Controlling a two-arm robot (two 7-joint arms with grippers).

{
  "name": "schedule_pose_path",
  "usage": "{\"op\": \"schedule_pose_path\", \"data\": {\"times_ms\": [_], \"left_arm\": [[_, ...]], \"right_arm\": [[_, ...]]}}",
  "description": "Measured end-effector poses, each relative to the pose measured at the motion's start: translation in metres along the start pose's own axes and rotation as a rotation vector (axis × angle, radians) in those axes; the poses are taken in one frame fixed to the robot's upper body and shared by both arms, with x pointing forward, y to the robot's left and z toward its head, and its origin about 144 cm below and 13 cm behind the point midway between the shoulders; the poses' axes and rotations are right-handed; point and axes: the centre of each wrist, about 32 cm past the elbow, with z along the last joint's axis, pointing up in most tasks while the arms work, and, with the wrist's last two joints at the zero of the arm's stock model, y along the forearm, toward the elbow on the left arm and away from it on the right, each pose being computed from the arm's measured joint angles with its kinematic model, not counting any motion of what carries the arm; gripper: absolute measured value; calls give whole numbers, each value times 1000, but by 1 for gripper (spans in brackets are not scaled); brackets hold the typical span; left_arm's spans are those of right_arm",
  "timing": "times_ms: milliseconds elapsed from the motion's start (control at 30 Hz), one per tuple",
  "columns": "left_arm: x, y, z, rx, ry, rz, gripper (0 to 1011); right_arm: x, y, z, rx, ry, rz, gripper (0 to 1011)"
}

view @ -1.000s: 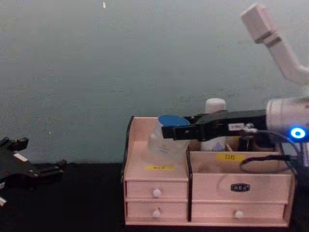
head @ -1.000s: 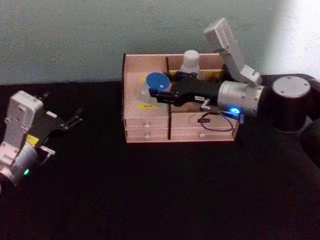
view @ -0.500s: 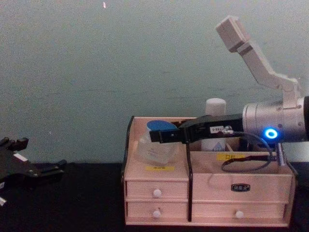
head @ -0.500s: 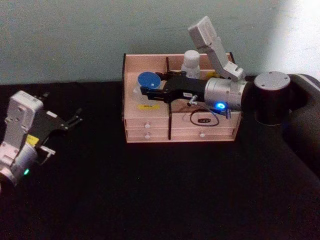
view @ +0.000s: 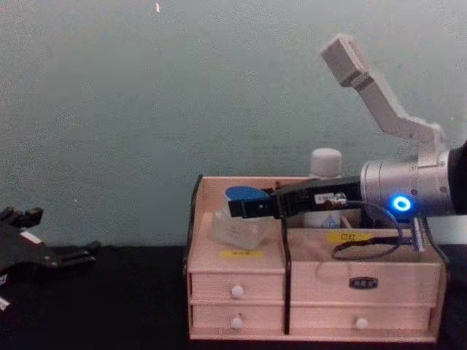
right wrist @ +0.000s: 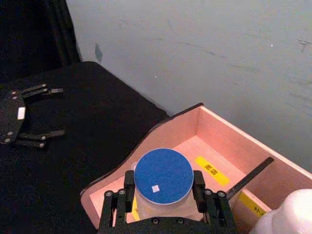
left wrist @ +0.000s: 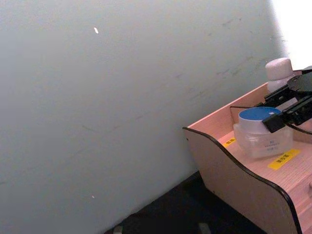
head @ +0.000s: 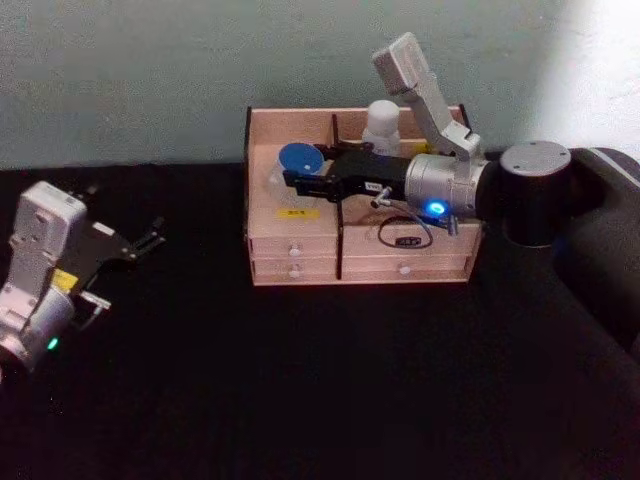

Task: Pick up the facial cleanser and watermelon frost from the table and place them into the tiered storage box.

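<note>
The watermelon frost (head: 297, 160), a squat clear jar with a blue lid, hangs slightly tilted low over the left compartment of the tiered storage box (head: 290, 113). My right gripper (head: 300, 168) reaches in from the right and is shut on the jar, one finger on each side of it (right wrist: 163, 178). The facial cleanser (head: 382, 122), a white capped bottle, stands upright in the box's back right compartment (view: 325, 162). My left gripper (head: 148, 236) rests open over the table at the far left, well away from the box.
The box stands against the grey-green wall, drawers facing me. A black cable loop (head: 405, 235) hangs from my right wrist in front of the box's right half. Black tabletop (head: 300, 380) spreads wide before the box and between it and my left arm.
My right arm has shifted left and lowered the jar deeper into the left compartment. The left arm has not moved.
</note>
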Motion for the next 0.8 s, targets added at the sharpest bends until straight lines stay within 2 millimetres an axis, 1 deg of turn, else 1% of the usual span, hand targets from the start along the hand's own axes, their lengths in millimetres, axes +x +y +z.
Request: {"op": "schedule_pose_path", "data": {"times_ms": [800], "left_arm": [[0,0,0,0,0,0,1001]], "right_arm": [[0,1,0,-1,3,-3,706]]}}
